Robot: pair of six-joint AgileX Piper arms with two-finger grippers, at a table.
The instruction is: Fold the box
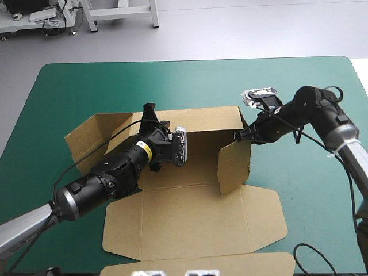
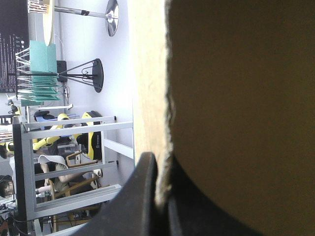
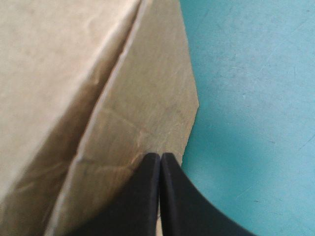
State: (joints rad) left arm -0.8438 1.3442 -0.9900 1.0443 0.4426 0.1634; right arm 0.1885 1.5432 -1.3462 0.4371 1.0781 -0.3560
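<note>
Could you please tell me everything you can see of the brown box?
The box is brown cut board, partly formed on the teal-green cover: far wall and right flap raised, left flap splayed out, lid flat toward the near edge. The left gripper pinches the far wall's top; the closed right gripper only touches the right flap.

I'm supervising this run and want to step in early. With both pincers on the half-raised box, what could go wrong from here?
The right pincer bites only the very edge of the side wall, so it may slip and the wall drop. The left pincer pinches the rim of the back wall; a hard pull could crease the box. The left flap splays outward, unheld, and may stay untucked.
</note>
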